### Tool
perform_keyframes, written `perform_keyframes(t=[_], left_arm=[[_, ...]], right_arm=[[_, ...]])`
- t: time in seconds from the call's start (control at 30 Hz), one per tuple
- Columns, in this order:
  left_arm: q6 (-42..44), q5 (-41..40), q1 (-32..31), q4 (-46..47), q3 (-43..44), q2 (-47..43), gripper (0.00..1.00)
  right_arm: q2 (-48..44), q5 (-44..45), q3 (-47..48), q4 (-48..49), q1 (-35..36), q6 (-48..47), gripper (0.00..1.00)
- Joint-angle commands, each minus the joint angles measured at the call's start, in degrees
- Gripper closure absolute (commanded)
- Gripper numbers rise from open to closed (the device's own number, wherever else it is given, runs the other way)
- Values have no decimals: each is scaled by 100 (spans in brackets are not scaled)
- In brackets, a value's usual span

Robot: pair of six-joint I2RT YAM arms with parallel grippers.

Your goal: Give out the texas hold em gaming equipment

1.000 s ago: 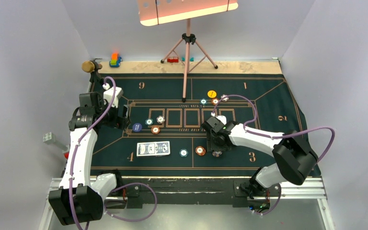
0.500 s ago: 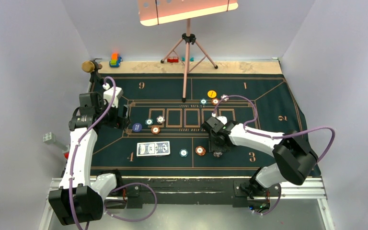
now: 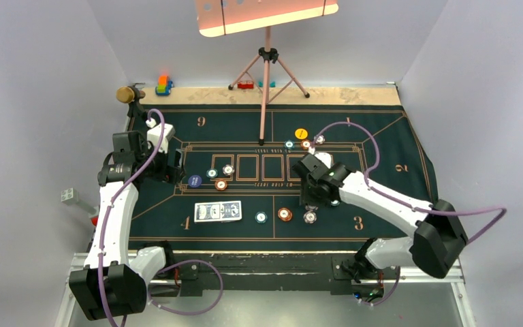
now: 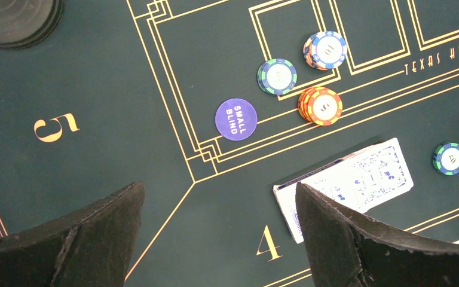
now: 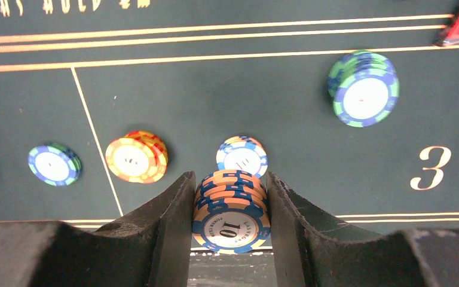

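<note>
The green poker mat (image 3: 231, 129) carries all the gear. Seats 2, 5 and 6 have nothing by them yet, so I judge the chip round about half done. The left gripper (image 4: 218, 239) hangs over the seat 5 corner, fingers spread wide with nothing between them. The right gripper (image 5: 230, 182) sits over the near line by seat 3, its fingers pinching an orange-and-blue chip stack (image 5: 230, 221) by its sides. The card deck (image 3: 218, 212) lies whole by seat 4, so dealing looks unstarted. A teal pile (image 5: 364, 89) sits near seat 3, 3 near piles (image 3: 284, 214) line the front, 3 left piles (image 3: 221, 184) edge the centre boxes, and 4 far chips (image 3: 301, 133) lie near seat 1. The small blind button (image 4: 236, 119) lies flat beside the left piles.
</note>
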Motion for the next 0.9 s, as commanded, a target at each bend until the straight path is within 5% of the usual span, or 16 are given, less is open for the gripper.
perform_keyframes(t=[0.0,0.17,0.43,0.87], left_arm=[[48,105,68,130,25,-118,0],[63,120,65,138,24,-111,0],[72,142,67,126,14,-113,0],[96,160,68,129,14,-78,0]], right_arm=[[-701,-134,-355,-254,-667,648,82],[-1554,-261,-1021,-71,-1486,1042,84],[-1385,26,-876,-403,-2717,831,87],[-676,-275,-1247,578,-4188,373,86]])
